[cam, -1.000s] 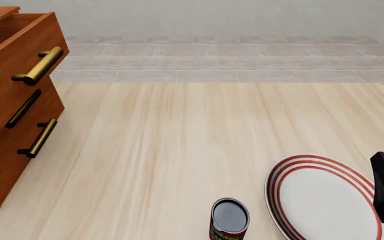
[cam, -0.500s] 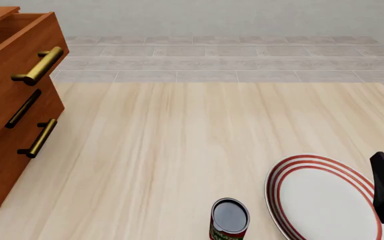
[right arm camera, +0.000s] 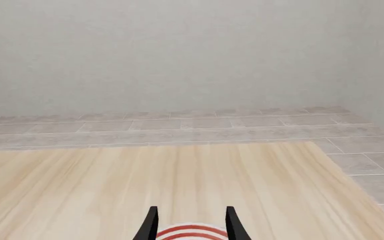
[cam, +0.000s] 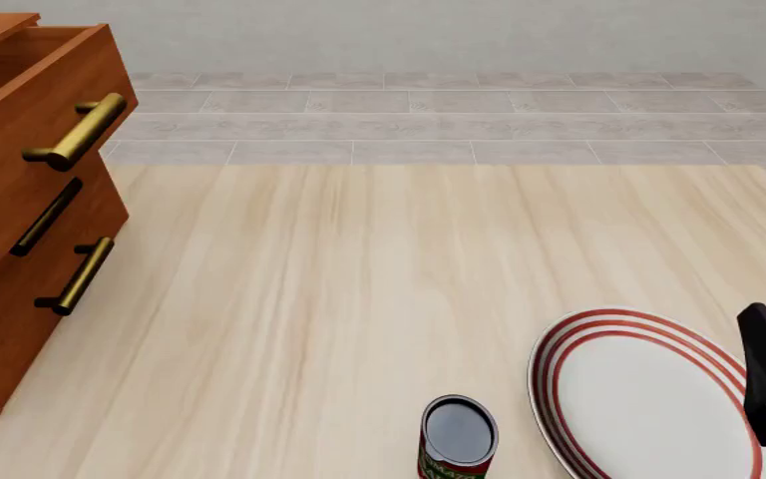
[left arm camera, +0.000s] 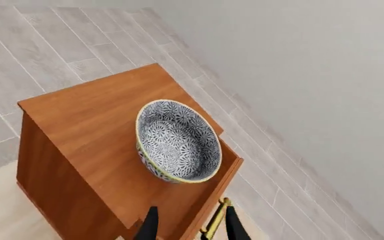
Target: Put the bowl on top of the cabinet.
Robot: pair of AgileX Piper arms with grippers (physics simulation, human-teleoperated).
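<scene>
The left pincer (left arm camera: 190, 225) hangs spread and empty in the left wrist view, above the front edge of the cabinet (left arm camera: 78, 130). The bowl (left arm camera: 177, 141) sits on the cabinet top near that edge, mouth upward and tipped a little; being round, it has no long axis.

In the front view, the cabinet (cam: 24, 220) stands at the bench's (cam: 356, 299) left edge with its top drawer open; a plate (cam: 649, 399) and can (cam: 459, 437) lie near the front edge.

In the right wrist view, the right pincer (right arm camera: 190, 222) is spread, empty, over the plate (right arm camera: 190, 231).
</scene>
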